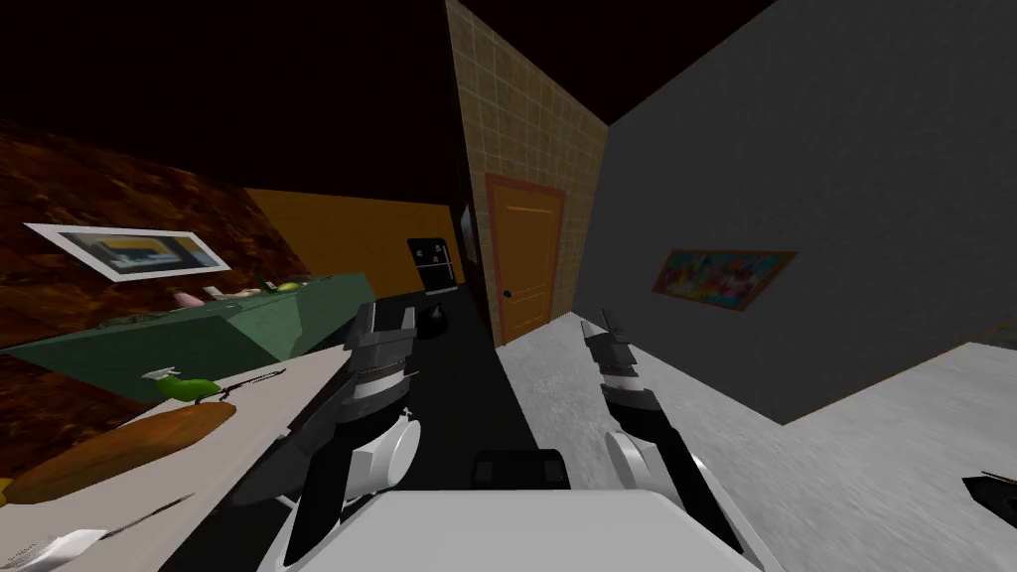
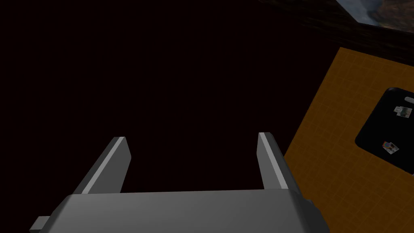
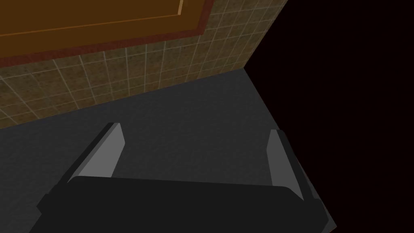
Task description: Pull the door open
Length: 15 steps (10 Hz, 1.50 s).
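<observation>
**A:** Where is the door?

**B:** The door [image 1: 524, 258] is straight ahead in the head view, set in a tan tiled wall [image 1: 516, 119] at the far end of a pale grey floor [image 1: 596, 397]. It is orange-brown, with a reddish frame [image 1: 489, 258] around it.

**A:** How does it stand?

**B:** Its long axis is upright, and any lean is the camera's. It lies flush in the frame, closed, with its face turned toward the robot. A small dark knob [image 1: 508, 293] sits at mid-height near its left edge.

**A:** What is beside it?

**B:** A dark grey wall [image 1: 814, 149] runs along the right and carries a colourful painting [image 1: 723, 277]. To the left is a black area [image 1: 298, 79].

**A:** And the hands?

**B:** Both are raised in front of the chest, well apart from the door. The left gripper [image 2: 193, 137] has its two fingers spread, with nothing between them. It faces blackness beside an orange wall [image 2: 343, 162]. The right gripper [image 3: 196, 127] also has its fingers spread and empty. It points at the grey wall, and a corner of the door and its frame lies beyond the tiles.
</observation>
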Motion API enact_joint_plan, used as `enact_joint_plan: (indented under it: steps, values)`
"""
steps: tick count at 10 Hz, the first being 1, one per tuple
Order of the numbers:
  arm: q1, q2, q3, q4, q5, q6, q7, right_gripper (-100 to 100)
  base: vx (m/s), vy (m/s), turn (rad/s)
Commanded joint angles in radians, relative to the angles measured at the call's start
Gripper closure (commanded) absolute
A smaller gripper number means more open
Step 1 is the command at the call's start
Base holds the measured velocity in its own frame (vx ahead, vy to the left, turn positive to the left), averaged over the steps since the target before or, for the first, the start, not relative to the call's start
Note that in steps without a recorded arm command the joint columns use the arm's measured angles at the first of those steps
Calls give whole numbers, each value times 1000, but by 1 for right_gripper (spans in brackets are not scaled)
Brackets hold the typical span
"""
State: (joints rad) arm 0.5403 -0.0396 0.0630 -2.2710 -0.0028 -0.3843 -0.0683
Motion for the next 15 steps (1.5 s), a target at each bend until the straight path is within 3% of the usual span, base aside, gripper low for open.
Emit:
enact_joint_plan:
  steps: [1,15]
  values:
    - [-11,-6,-5,32,-14,-10,-25,-100,66,-10,186]
    - [-122,-42,-58,342,-149,-104,-268,-100,97,-46,179]
